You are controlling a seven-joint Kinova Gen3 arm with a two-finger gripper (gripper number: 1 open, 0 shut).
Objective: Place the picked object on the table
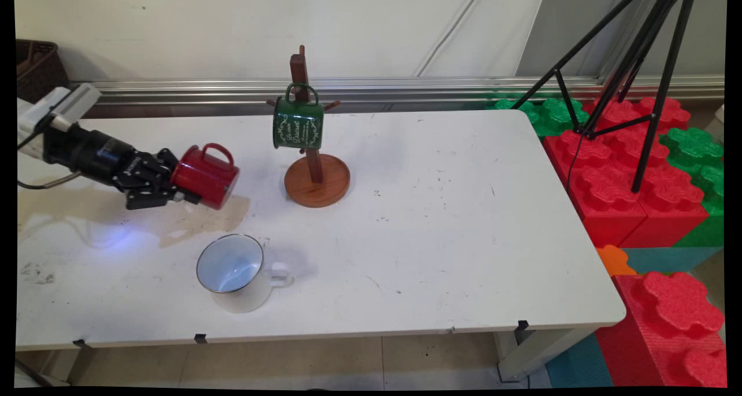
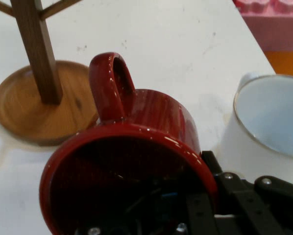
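Three enamel mugs are in view: one red mug (image 1: 206, 177), one green mug (image 1: 298, 124) and one white mug (image 1: 234, 271). One wooden mug stand (image 1: 316, 178) rises from a round base near the middle of the white desk (image 1: 440, 222); the green mug hangs by its handle from one of the stand's pegs, clear of the base. The white mug sits on the desk nearer the front edge, upright with its mouth facing up, its handle pointing right.

One arm reaches in from the left, high over the desk and slanting down, so the fingers (image 1: 174, 182) point down and right toward the stand. The fingers are closed on the red mug, gripping it at its rim: in the hand view one finger (image 2: 244, 196) lies along the outside of the rim on the right, while the other appears to go into the dark mouth of the mug (image 2: 132, 161). The mug is held on its side, its mouth toward the wrist, its base toward the stand and its handle on top. It hangs well above the desk, left of the stand's base and apart from it, behind the white mug. A brownish shadow (image 1: 197, 219) spreads across the desk beneath the mug.

Beyond the desk's right end lie red and green foam blocks (image 1: 632, 170) with one black tripod (image 1: 626, 65) standing among them.
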